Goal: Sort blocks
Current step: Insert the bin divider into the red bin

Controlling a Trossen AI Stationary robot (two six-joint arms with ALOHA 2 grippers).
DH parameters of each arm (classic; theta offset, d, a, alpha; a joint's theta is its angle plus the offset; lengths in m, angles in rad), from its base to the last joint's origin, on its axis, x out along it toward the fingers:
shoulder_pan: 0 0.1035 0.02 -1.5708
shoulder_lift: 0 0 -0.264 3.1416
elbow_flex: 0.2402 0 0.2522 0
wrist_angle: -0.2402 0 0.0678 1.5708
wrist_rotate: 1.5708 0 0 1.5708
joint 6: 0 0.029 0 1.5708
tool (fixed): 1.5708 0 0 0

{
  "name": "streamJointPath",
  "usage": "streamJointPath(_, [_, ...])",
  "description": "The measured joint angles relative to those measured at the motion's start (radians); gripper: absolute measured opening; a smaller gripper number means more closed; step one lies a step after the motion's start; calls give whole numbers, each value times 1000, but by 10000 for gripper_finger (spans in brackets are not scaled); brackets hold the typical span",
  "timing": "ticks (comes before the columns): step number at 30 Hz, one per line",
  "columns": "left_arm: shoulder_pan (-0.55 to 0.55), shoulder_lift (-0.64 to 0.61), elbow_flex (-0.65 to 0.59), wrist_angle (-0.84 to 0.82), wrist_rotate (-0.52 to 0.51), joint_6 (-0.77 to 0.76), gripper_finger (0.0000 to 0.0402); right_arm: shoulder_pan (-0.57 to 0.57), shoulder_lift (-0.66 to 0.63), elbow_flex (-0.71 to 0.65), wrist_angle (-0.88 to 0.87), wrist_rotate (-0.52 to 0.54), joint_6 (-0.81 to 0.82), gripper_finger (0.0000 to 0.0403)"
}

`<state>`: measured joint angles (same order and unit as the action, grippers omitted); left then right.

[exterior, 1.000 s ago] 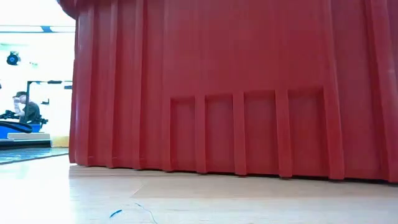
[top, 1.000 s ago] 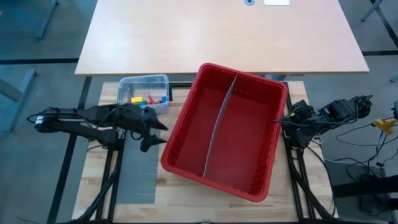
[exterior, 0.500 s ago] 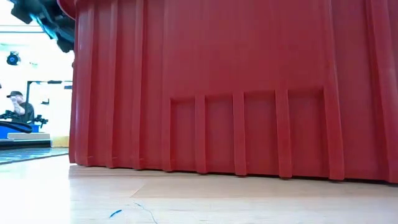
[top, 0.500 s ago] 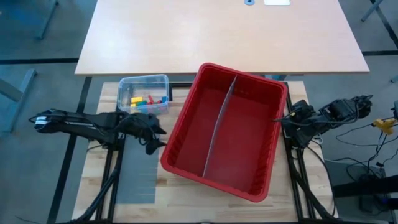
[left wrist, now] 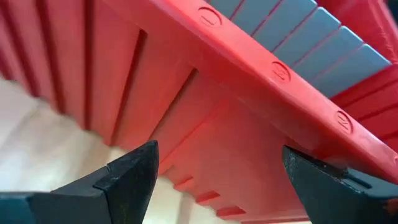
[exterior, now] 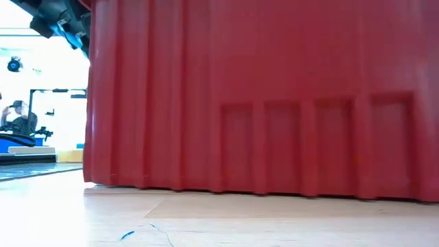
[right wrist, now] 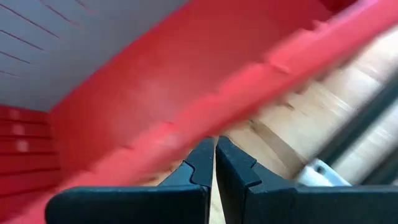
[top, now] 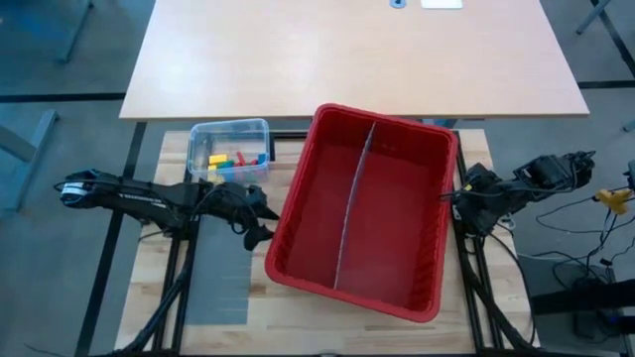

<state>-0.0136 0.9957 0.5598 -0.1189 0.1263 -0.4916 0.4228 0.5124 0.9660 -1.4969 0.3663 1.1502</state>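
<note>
Several blocks (top: 234, 158) lie in our clear tub (top: 229, 134), just beyond our left gripper (top: 260, 223), whose jaws gape wide against the red bin's (top: 417, 307) left wall. Our right gripper (top: 458, 194), clenched empty, is moving at the bin's right wall.

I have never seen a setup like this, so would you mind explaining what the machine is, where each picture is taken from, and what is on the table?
These are two dark robot arms at a wooden table. The overhead picture shows everything: a red bin split by a grey divider, and a clear tub holding the coloured blocks. The table-level picture sees mostly the bin's outer wall. The other two come from cameras on the wrists. The left gripper is beside the bin's left wall, fingers wide open, holding nothing. The right gripper is at the bin's right rim with its fingers closed; whether it touches the rim is unclear. No block is being held yet.
</note>
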Motion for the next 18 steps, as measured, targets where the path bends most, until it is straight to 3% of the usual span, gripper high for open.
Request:
streamJointPath(10, [-49, 156, 83, 94, 48, 13, 313, 0, -1, 51, 46, 276, -25, 0])
streamJointPath(18, [-74, 283, 208, 115, 62, 86, 313, 0, -1, 54, 49, 341, -18, 0])
